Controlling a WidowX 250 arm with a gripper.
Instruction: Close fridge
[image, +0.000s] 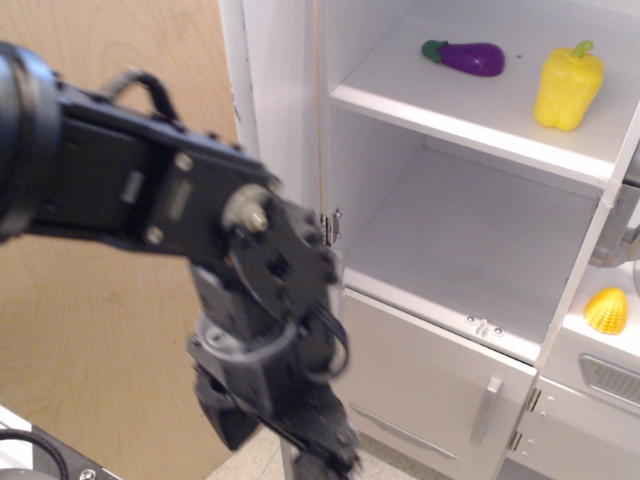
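Note:
The white fridge (470, 250) stands open, its white shelves showing. Its big door (275, 90) is swung out and seen edge-on at the upper left of the opening. My black arm crosses in front of the door from the left and hides the door's handle and grey panel. My gripper (275, 445) hangs low in front of the door's lower edge, left of the fridge opening. Its fingers (225, 420) look spread apart and hold nothing.
A purple eggplant (465, 56) and a yellow pepper (568, 85) lie on the upper shelf. The smaller lower door (420, 380) with a short silver handle (487, 410) is shut. A yellow corn (607, 310) sits at the right. A plywood wall (100, 330) stands at the left.

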